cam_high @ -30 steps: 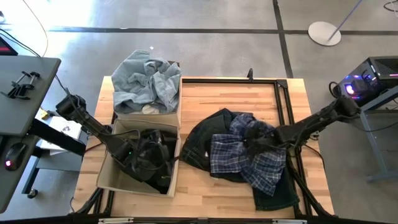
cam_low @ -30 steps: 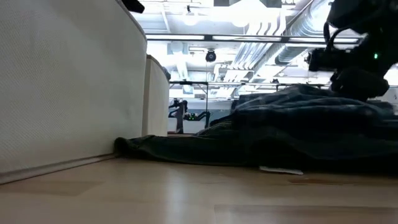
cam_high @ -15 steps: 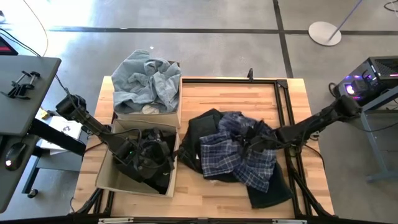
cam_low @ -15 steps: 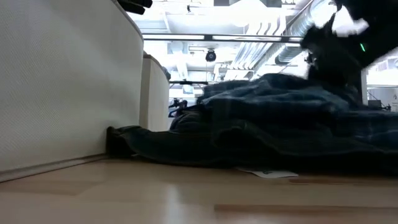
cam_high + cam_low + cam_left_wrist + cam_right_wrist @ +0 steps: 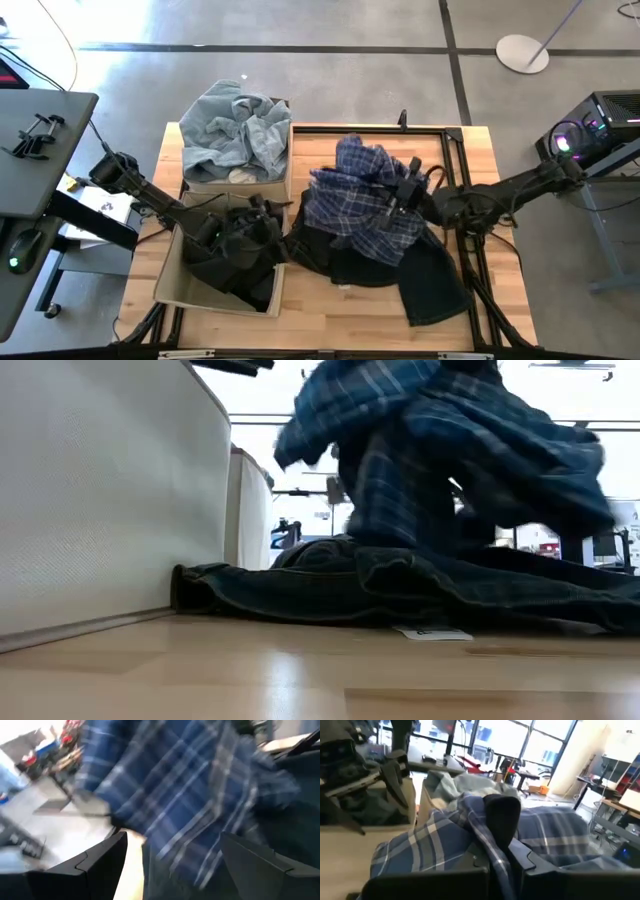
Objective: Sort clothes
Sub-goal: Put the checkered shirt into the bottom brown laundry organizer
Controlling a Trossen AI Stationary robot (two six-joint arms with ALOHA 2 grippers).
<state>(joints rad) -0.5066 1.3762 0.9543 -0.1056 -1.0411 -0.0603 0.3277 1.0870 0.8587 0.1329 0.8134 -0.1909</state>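
Right gripper point(image 5: 400, 195), fingers pressed together on the plaid shirt point(image 5: 355, 195), holds it bunched and raised above the table point(image 5: 380, 145); in the low view the shirt point(image 5: 430, 450) hangs down onto the dark jeans point(image 5: 400, 585), which lie flat on the wood, one edge touching the near bin's point(image 5: 110, 490) wall. Left gripper point(image 5: 262, 208), fingers spread, hovers over the near bin point(image 5: 170, 285) just beside the shirt's edge, holding nothing. Progress: the far bin point(image 5: 287, 185) is heaped with pale denim point(image 5: 235, 130); the near bin holds black clothes point(image 5: 235, 265), though how many is hard to tell from above. Remaining, by this view: the plaid shirt in hand and the jeans point(image 5: 430, 280) on the table, so sorting appears nearly complete.
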